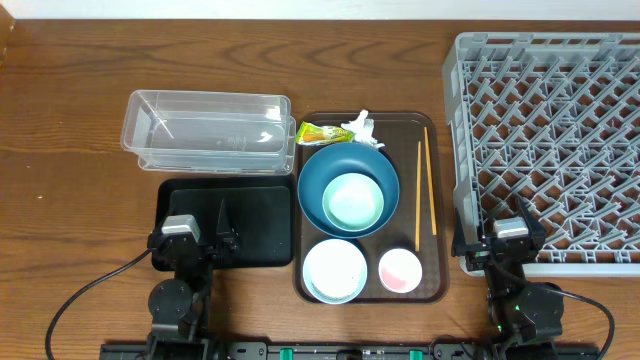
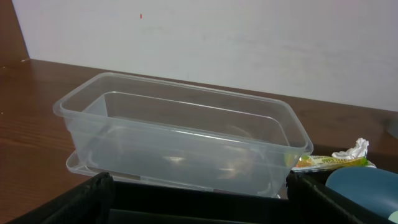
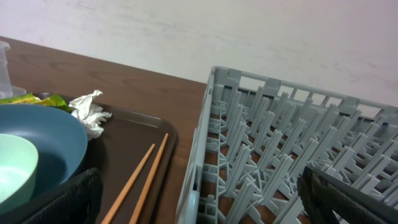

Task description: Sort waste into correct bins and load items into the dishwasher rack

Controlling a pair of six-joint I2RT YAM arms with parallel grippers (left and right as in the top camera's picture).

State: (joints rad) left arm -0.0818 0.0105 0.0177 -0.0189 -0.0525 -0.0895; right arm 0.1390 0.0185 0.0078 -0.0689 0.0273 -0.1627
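Wood table [image 1: 60, 120]: clear tub [image 2: 186, 124] ahead of left gripper [image 2: 199, 190], spread wide; right gripper [image 3: 199, 186] prob. same.

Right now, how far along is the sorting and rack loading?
Nothing done: clear tub, black tray and dishwasher rack are empty. Nothing held: left hand and right hand are open. Remaining: wrapper, tissue, blue bowl, green bowl, white bowl, pink cup and chopsticks, on the brown tray.

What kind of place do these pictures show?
Probably a robot test bench staged like a kitchen clean-up: a wooden table, a grey dishwasher rack, and a brown tray holding a blue bowl.
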